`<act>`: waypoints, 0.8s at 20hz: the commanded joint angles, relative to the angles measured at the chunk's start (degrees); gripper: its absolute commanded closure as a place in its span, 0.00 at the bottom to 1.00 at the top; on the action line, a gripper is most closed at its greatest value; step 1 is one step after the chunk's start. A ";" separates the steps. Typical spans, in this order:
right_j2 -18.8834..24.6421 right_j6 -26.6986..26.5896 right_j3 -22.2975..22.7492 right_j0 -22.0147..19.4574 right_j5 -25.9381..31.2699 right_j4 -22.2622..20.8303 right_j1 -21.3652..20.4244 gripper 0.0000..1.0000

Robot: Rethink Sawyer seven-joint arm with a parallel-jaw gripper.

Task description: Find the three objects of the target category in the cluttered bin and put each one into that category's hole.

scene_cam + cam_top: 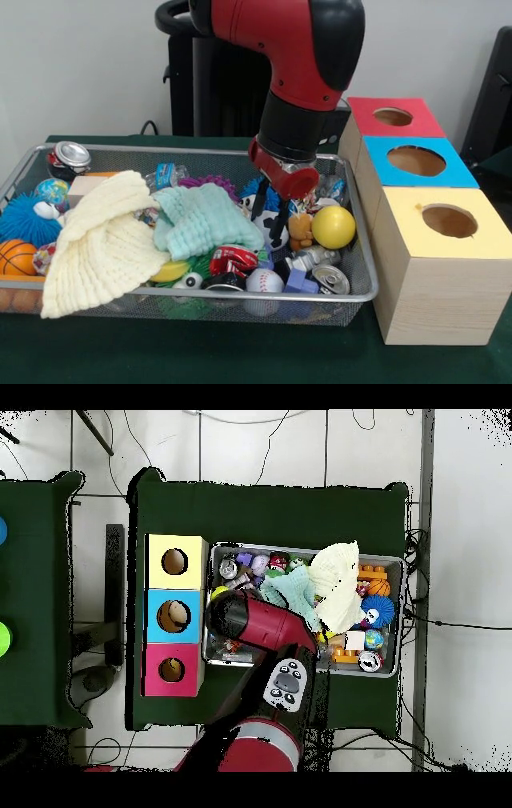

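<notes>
- Front view: my gripper (pixel 267 218) hangs over the right half of the wire bin (pixel 362 264), jaws apart, both black fingers (pixel 258 202) pointing straight down with nothing between them.
- Right under the tips sits a little soccer ball (pixel 266 218), partly hidden. The yellow ball (pixel 334 226) is just beside it toward the boxes, and a baseball (pixel 264 281) lies nearer the bin's front rim.
- I can't tell which category I'm hunting, honestly. If it's balls, the soccer ball is the closest one, basically straight below, so my guess is a plain drop and squeeze. Round thing, so no long axis to line up with.
- The cream cloth (pixel 100 240) and mint cloth (pixel 200 216) cover a lot of the middle; more stuff could be buried there.
- The red box (pixel 396 118), blue box (pixel 416 162) and yellow box (pixel 448 222) stand just outside the bin, holes up.
- Overhead view: my arm covers the box end of the bin (pixel 388 561), so the gripper itself is hidden here. The three boxes line up touching that end, yellow one (pixel 175 561) at the top.
</notes>
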 commanded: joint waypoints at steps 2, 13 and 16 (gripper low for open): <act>5.65 6.19 6.57 1.56 -0.09 -0.33 -1.18 0.00; 5.18 6.88 9.26 3.31 1.40 0.84 -3.65 0.00; 5.52 7.31 8.85 3.49 0.34 1.31 -2.67 0.00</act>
